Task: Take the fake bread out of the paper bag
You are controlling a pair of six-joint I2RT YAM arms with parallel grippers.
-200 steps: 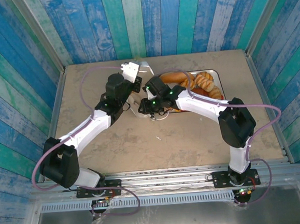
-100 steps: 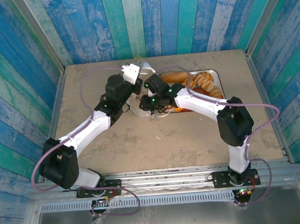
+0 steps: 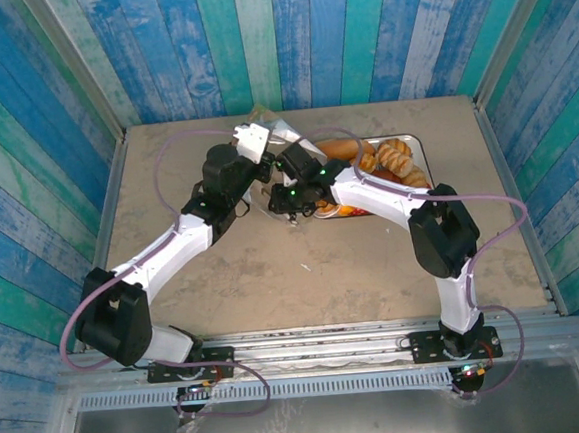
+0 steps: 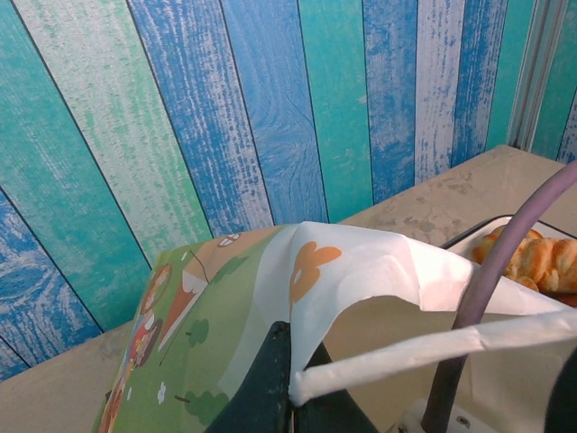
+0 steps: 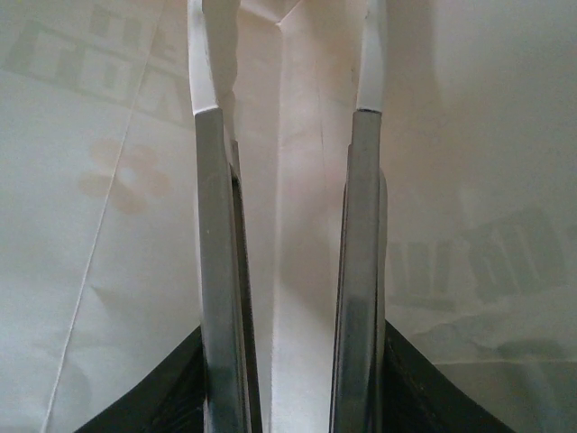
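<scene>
As both arms reach inward from the near edge, blue and teal plank walls enclose a beige tabletop on three sides. Left arm and right arm converge at the far middle of the tabletop, where the paper bag sits. Its outer face carries a green and orange printed scene, and its inside is plain white.

Just to the right of the bag lies a shallow tray. The fake bread, a set of glossy golden-brown pastries, is heaped on it. The left wrist view shows some of these pastries beyond the bag's rim. Whether any piece lies inside the bag cannot be told.

Metal tongs reach into the bag's white interior. Their two arms run parallel and apart, each ending in a white tip.

Right tool: narrow, with its black fingers pressed against the outer sides of the tongs, which it holds.

Left tool: fully closed, pinching the bag at its rim, at the end of the white loop handle.

A purple cable crosses the left wrist view in front of the tray.
</scene>
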